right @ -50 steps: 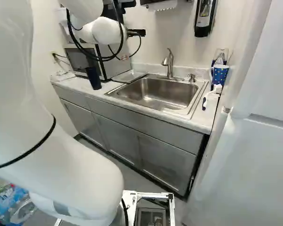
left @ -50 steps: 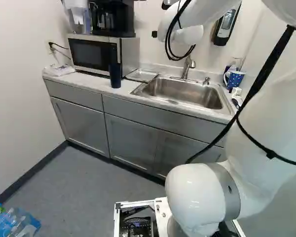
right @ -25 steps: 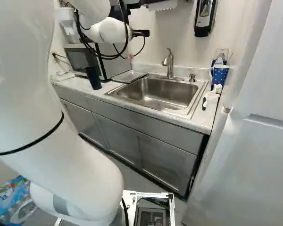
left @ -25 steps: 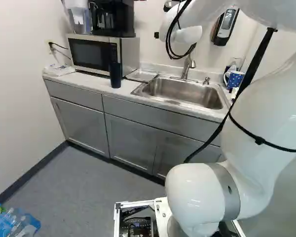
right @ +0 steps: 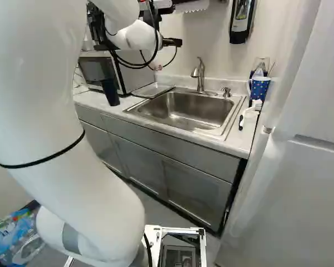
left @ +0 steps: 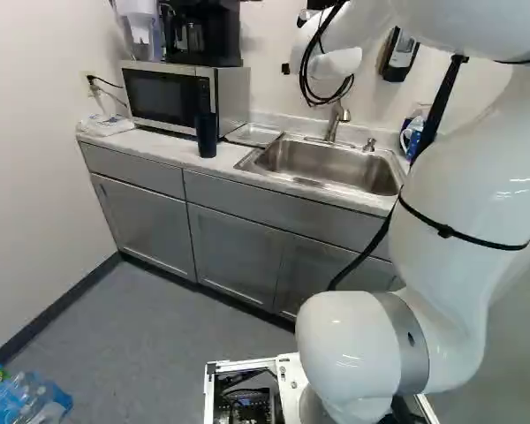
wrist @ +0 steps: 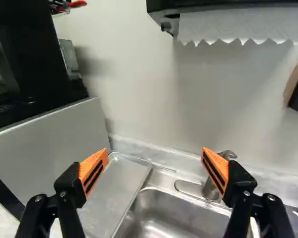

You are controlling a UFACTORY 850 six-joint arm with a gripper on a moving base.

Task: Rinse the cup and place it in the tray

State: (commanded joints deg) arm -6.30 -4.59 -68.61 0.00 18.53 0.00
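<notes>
Smooth, rounded white arm (left: 450, 212) with a grey band (left: 416, 360) and looping black cables (left: 318, 102); black fingers (wrist: 241, 183) carry silver screws (wrist: 271, 197) and black-striped orange pads (wrist: 219, 162).

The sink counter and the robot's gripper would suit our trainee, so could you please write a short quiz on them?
1. True or false: the black two-fingered gripper stands open.
2. Which stands in front of the silver-and-black microwave: a) the blue polka-dotted mug, or b) the tall dark-blue cup?
3. Fill in: the flat metal tray lies between the microwave and the basin of the ____.

Key: 1 true; 2 b; 3 sink.
</notes>
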